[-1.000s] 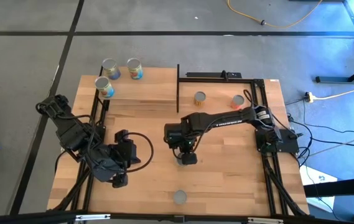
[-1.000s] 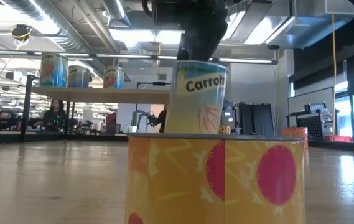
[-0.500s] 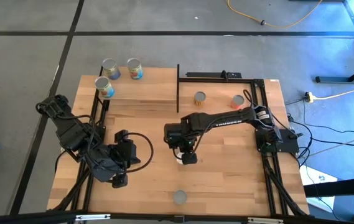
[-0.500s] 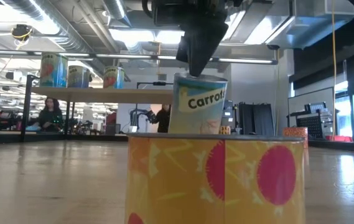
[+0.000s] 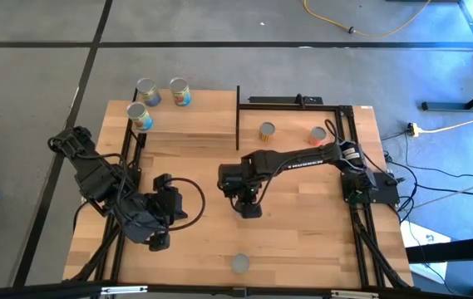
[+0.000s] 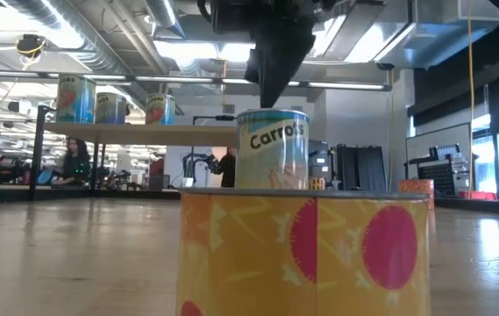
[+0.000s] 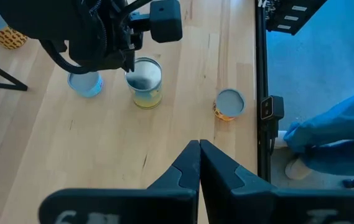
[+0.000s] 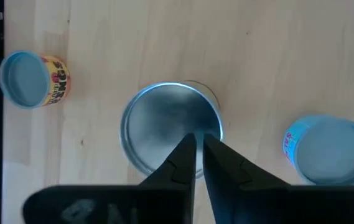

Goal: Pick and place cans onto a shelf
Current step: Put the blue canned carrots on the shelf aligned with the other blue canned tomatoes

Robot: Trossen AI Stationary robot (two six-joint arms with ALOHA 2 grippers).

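Carrot can (image 6: 271, 149) is standing upright now where it was leaning a second ago, and my right fingers (image 8: 196, 138) have gone from pressed together to a narrow slit. They are hanging over its silver lid, holding nothing that I can see. The can is sitting mid-tabletop (image 5: 303, 216), well apart from the shelf (image 5: 186, 124), where three cans (image 5: 145, 91) are already standing.

Risks I'm seeing:
- The slit is far too narrow to span the can. Going down like this, I'm likely poking the lid off-centre and tipping it.
- The blue-lidded can (image 8: 329, 149) is sitting near it. Opening wide at can height, I'm risking a clip on that one, or a finger landing on its rim.
- A tipped can is probably rolling, maybe into the yellow can (image 8: 33, 78).

My left fingers (image 7: 199, 146) are waiting closed and empty over the tabletop's left side.
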